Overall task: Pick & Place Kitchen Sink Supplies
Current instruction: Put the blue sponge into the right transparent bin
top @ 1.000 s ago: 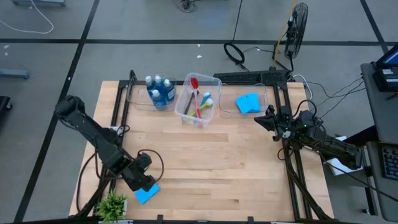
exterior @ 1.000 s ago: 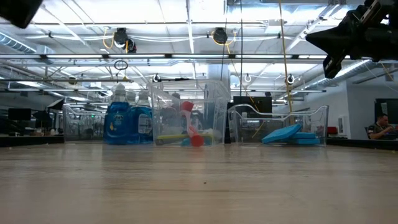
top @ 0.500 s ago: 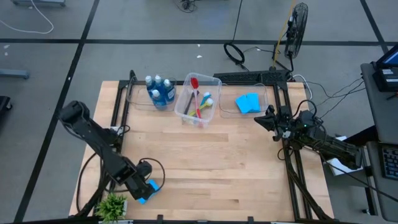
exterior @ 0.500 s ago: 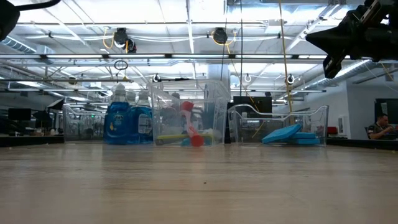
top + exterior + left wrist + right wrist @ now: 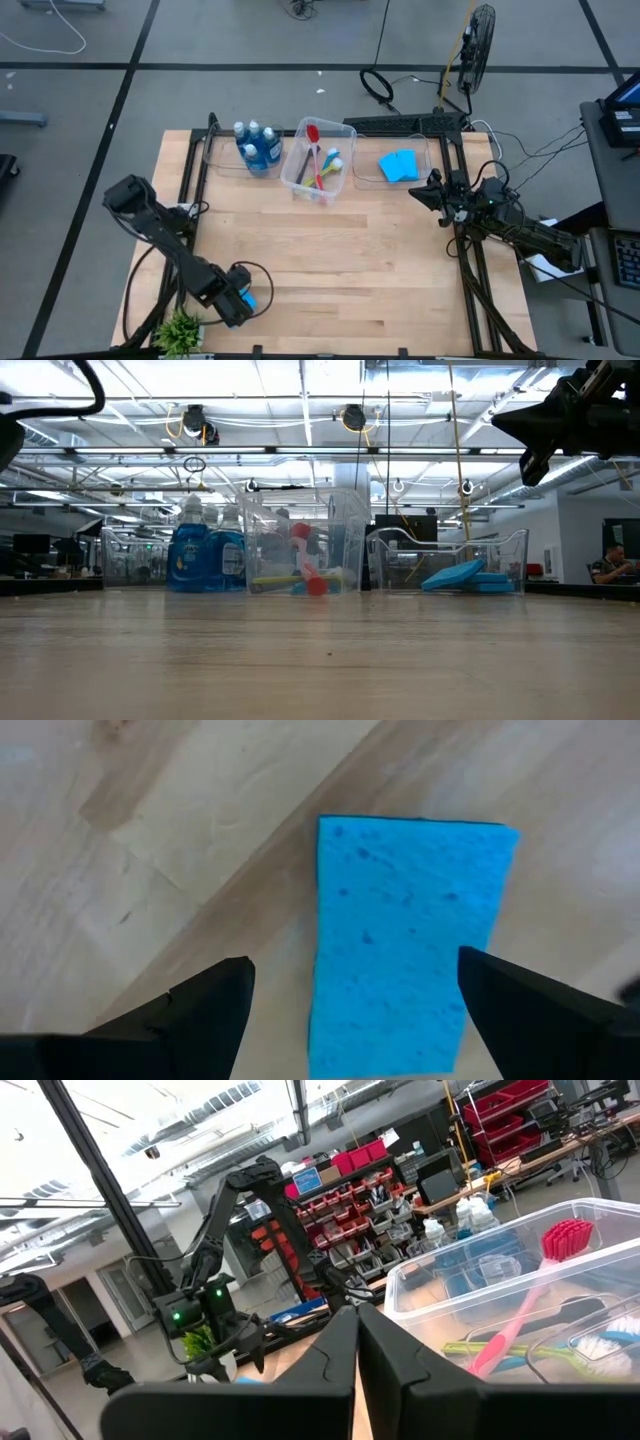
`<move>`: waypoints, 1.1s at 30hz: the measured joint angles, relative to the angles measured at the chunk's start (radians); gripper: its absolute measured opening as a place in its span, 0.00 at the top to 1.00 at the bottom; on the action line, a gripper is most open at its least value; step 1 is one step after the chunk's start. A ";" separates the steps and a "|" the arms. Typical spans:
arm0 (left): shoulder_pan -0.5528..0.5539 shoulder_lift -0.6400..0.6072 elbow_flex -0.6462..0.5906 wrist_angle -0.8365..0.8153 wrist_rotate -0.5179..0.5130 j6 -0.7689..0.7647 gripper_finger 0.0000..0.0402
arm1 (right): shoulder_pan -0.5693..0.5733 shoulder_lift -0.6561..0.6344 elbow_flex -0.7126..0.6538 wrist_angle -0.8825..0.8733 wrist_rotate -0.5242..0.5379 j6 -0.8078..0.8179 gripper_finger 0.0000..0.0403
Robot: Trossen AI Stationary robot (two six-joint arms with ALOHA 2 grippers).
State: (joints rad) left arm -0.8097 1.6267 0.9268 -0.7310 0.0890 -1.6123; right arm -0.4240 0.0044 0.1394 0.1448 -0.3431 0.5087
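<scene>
- High view: the left gripper (image 5: 240, 303) is hovering over a blue sponge (image 5: 249, 299) at the table's (image 5: 380, 270) near left corner; the right gripper (image 5: 422, 190) is waiting beside the sponge bin (image 5: 432, 160).
- Left wrist view: the fingers (image 5: 205, 1005) are standing wide apart, straddling the sponge (image 5: 405, 935), which is lying flat on the wood.
- Right wrist view: the right fingers (image 5: 335, 1355) are pressing together, holding nothing.

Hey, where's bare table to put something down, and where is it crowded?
The wide middle of the table is bare, from the bins to the near edge. Crowded: the far edge with three bins, and the near-left corner with the left gripper, sponge and plant.
</scene>
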 joint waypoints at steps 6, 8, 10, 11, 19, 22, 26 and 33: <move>0.000 0.018 0.000 -0.006 0.001 -0.009 0.13 | 0.000 0.000 0.000 0.000 0.000 0.002 1.00; 0.000 0.018 0.000 -0.007 0.001 -0.009 0.13 | 0.000 0.000 0.000 0.000 0.000 0.002 1.00; 0.000 0.017 0.000 -0.006 0.001 0.001 0.13 | 0.000 0.000 0.000 0.000 0.000 0.002 1.00; 0.000 0.017 0.000 -0.006 0.001 0.007 0.13 | 0.000 0.000 0.000 0.000 0.000 0.002 1.00; 0.000 0.017 0.000 -0.018 -0.007 0.057 0.15 | 0.000 0.000 0.000 0.000 0.000 0.006 1.00; 0.001 0.017 0.000 -0.017 -0.009 0.090 0.21 | 0.000 0.000 0.000 0.000 0.000 0.007 1.00; 0.003 0.017 0.000 -0.010 -0.015 0.122 0.35 | 0.000 0.000 0.000 0.000 0.000 0.007 1.00; 0.004 0.017 0.000 -0.008 -0.086 0.126 0.55 | 0.000 0.000 0.000 0.000 0.000 0.016 1.00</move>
State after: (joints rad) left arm -0.8055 1.6440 0.9268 -0.7387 0.0026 -1.4864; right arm -0.4240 0.0043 0.1394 0.1447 -0.3431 0.5246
